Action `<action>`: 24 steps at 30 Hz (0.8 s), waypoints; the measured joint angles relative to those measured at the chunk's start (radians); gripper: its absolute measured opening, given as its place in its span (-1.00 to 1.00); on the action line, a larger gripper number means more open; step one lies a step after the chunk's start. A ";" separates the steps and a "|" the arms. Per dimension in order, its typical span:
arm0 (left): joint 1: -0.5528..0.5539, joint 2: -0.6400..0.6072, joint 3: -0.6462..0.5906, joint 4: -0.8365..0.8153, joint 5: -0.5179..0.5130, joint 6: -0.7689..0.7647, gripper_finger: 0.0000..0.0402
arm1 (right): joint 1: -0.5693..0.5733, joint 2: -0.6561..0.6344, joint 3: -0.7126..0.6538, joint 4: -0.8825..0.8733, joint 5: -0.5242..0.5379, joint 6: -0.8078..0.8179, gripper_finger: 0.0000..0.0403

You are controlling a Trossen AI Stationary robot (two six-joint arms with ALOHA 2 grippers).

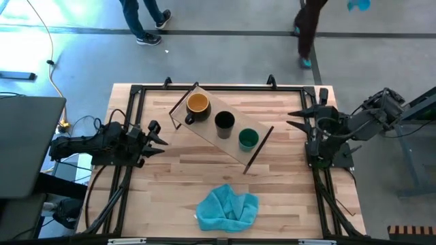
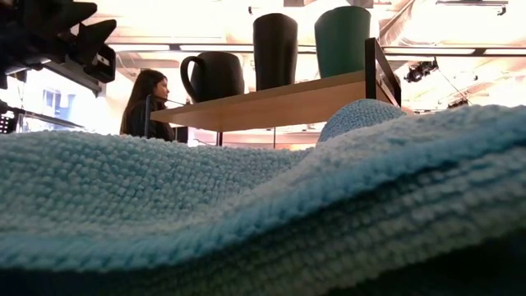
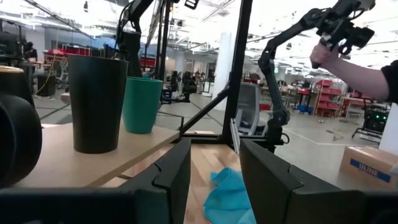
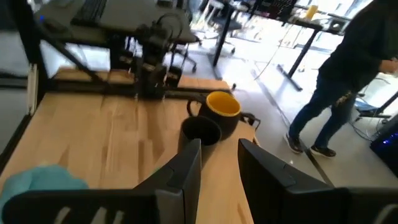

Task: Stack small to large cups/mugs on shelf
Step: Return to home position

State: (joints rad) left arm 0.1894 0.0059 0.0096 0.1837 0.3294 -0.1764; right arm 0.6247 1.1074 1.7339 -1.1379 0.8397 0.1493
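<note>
Three cups stand in a row on the light wooden shelf (image 1: 204, 133), which lies slanted across the table's middle: a yellow-orange mug (image 1: 197, 105) with a dark handle at the far-left end, a black cup (image 1: 225, 122) in the middle, a green cup (image 1: 248, 139) at the near-right end. They also show in the low view: mug (image 2: 215, 76), black cup (image 2: 274, 49), green cup (image 2: 342, 39). My left gripper (image 1: 158, 139) is open and empty at the table's left edge. My right gripper (image 1: 300, 117) is open and empty at the right edge.
A crumpled teal-blue cloth (image 1: 227, 207) lies near the table's front edge and fills the low view's foreground (image 2: 263, 205). Black rails (image 1: 129, 102) frame the tabletop. People walk on the floor beyond the far edge (image 1: 146, 24).
</note>
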 joint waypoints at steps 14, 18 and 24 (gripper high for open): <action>0.000 0.000 0.000 0.017 -0.012 -0.037 -0.38 | 0.000 -0.381 -0.675 0.769 0.012 -0.200 -0.51; 0.000 0.000 0.000 0.026 -0.013 -0.038 -0.38 | -0.018 -0.531 -0.823 0.899 -0.054 -0.205 -0.51; 0.000 0.000 0.000 0.032 -0.028 -0.039 -0.38 | -0.056 -0.705 -0.965 1.025 -0.213 -0.261 -0.51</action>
State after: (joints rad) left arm 0.1894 0.0059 0.0097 0.2155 0.3012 -0.2150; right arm 0.5689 0.4023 0.7684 -0.1129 0.6265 -0.1120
